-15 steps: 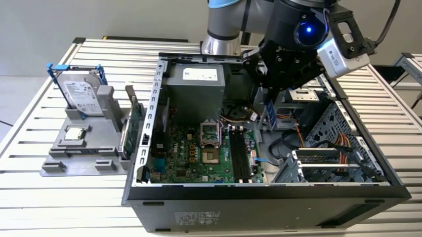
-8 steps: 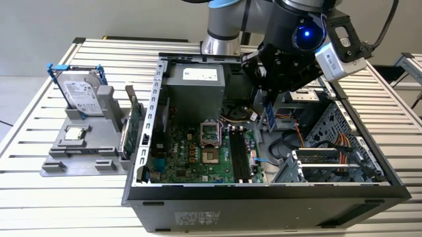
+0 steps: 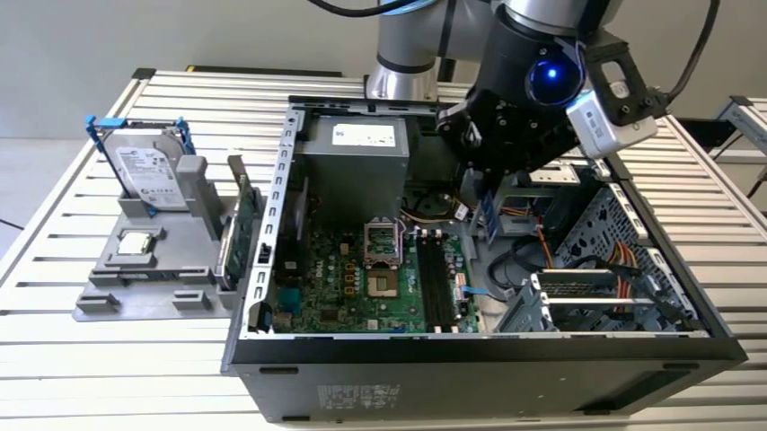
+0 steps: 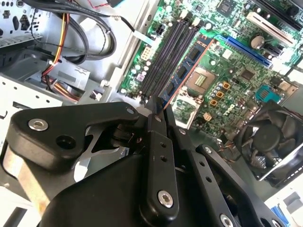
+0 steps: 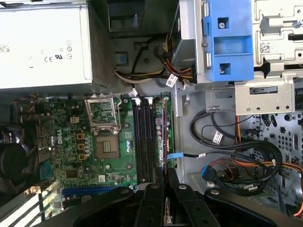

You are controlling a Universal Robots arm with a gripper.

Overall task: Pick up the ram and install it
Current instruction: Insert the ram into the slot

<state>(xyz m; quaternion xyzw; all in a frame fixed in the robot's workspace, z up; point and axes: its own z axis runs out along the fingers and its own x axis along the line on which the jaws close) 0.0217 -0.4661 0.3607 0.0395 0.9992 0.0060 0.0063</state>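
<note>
The ram is clamped by one end between your gripper's closed fingers. It hangs well above and to one side of the black memory slots of the motherboard, apparently not yet seated, inside the open computer case.

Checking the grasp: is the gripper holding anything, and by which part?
Yes: the gripper is shut on the ram, pinching one end, with the rest jutting out above the motherboard.

ram: lower end hidden in gripper | fan: cut by edge
</note>
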